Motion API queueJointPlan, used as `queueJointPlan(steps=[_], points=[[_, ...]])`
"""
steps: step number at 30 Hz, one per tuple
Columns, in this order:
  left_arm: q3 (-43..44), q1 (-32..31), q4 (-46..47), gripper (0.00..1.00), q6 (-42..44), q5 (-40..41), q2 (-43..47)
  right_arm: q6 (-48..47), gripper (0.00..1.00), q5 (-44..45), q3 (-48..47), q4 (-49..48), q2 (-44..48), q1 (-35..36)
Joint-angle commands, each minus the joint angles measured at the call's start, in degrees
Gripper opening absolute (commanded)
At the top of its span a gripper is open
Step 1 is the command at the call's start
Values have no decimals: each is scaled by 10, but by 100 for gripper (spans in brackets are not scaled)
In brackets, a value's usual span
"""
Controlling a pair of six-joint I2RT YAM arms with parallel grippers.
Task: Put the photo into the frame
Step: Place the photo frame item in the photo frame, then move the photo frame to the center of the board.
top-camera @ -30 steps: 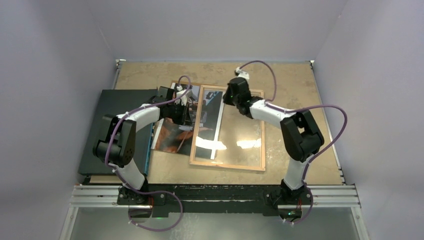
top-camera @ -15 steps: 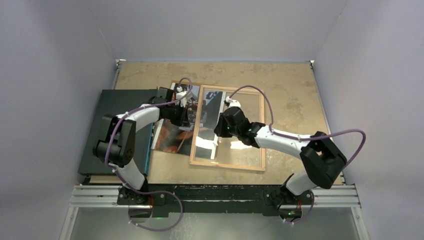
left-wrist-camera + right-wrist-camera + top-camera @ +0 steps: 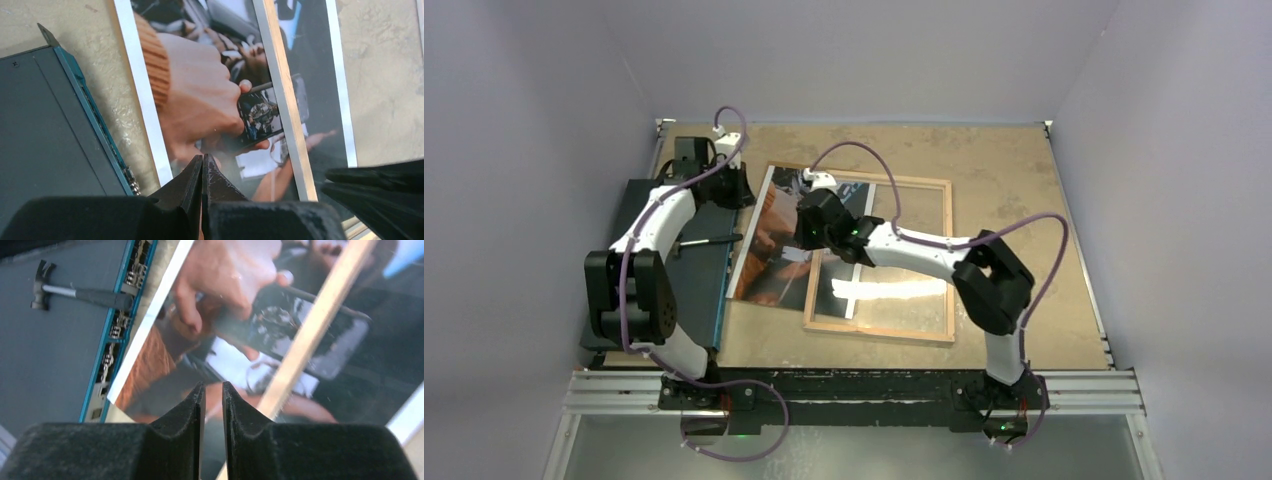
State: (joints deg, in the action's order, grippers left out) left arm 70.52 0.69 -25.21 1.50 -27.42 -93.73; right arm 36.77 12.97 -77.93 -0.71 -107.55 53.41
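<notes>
The photo [image 3: 769, 250] [image 3: 200, 95] [image 3: 235, 270] lies flat on the table. Its right part sits under the frame [image 3: 879, 330], whose light wood left rail [image 3: 282, 100] [image 3: 310, 335] crosses it; the picture shows through the pane beyond the rail. My left gripper [image 3: 739, 190] [image 3: 201, 161] hangs shut and empty above the photo's left part, near its white strip. My right gripper [image 3: 804, 232] [image 3: 213, 387] hovers over the photo just left of the rail, jaws a narrow gap apart with nothing between them.
A dark flat board [image 3: 654, 260] [image 3: 40, 125] with a teal edge lies left of the photo. A small hammer [image 3: 709, 240] [image 3: 80, 295] rests on it. Grey walls close in the table on three sides.
The left arm pulled back from the photo toward the far left. The right arm swung from the frame's far edge across to the photo, its jaws parting slightly.
</notes>
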Motion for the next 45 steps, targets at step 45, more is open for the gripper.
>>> queueJointPlan(steps=[45], points=[[-142, -134, 72, 0, 107, 147, -72, 17, 12, -12, -94, -11, -152, -111]])
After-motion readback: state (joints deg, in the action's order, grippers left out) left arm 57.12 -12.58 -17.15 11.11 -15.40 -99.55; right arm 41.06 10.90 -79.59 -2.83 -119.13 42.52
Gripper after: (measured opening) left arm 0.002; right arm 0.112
